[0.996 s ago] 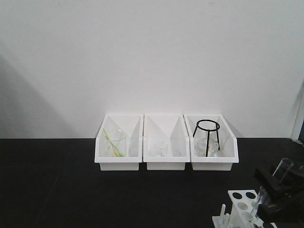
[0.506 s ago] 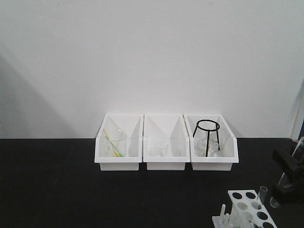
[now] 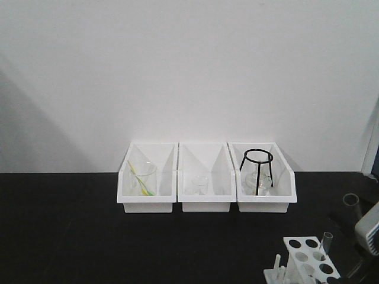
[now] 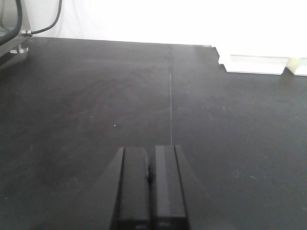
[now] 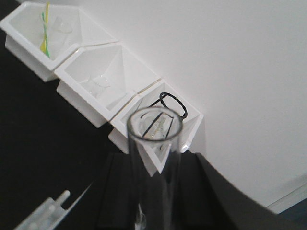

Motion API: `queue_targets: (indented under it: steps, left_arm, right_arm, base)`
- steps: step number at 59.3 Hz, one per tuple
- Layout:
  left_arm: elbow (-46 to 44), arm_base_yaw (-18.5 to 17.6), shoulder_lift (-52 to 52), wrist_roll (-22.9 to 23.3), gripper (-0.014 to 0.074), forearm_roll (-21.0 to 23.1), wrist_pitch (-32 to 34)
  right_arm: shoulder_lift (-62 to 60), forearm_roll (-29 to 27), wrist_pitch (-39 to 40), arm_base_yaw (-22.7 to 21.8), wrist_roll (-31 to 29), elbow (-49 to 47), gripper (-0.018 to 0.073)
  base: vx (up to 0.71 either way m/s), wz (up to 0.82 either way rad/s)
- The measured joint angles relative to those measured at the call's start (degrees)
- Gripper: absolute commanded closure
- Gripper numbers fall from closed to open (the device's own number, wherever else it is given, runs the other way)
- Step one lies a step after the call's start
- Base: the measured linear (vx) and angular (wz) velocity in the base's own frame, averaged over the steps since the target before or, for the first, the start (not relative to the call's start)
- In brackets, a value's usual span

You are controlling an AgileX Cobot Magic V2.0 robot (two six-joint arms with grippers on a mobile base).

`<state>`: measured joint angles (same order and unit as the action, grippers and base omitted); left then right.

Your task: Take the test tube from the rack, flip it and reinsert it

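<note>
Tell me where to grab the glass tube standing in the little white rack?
Grab the top part of the tube that sticks up above the rack, coming straight down from above. It stands upright in a hole, so its lower part sits down inside the rack and only the top is free. Pinch gently across its round sides.

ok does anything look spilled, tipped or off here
Nothing stands out: the small white plastic rack stands upright, the three white open-fronted bins sit in a row, and the right gripper holds the clear glass test tube intact.
</note>
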<state>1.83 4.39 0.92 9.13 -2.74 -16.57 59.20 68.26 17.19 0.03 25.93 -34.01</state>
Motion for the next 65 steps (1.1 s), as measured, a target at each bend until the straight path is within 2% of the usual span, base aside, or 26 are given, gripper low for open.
queue_targets:
  steps: [18,24,34,40,51,55,65]
  left_arm:
    - [0.0,0.0,0.0,0.0,0.0602,0.0,0.0]
    - [0.0,0.0,0.0,0.0,0.0602,0.0,0.0]
    - [0.0,0.0,0.0,0.0,0.0602,0.0,0.0]
    - [0.0,0.0,0.0,0.0,0.0602,0.0,0.0]
    - [0.0,0.0,0.0,0.0,0.0602,0.0,0.0]
    - [0.0,0.0,0.0,0.0,0.0602,0.0,0.0]
    - [0.0,0.0,0.0,0.0,0.0602,0.0,0.0]
  right_arm:
    - [0.0,28.1,-4.2,0.0,-0.4,-2.2,0.0568]
    - [0.0,31.3,-5.7,0.0,-1.2,-2.2,0.0568]
    - [0.0,32.0,-8.7,0.0,-2.0,-2.3,0.0568]
    - [0.0,29.0,-8.7,0.0,3.4,-2.3,0.0568]
    - [0.0,14.5,-5.8,0.0,21.1,-2.3,0.0568]
    - [0.0,9.8,-4.7,0.0,25.9,-2.3,0.0568]
    - [0.6,-2.4,-3.2,0.0,28.9,-2.3,0.0568]
  base:
    - [0.00,0.00]
    - [0.00,0.00]
    - [0.00,0.00]
    - [0.00,0.00]
    - [0.00,0.00]
    - [0.00,0.00]
    - [0.00,0.00]
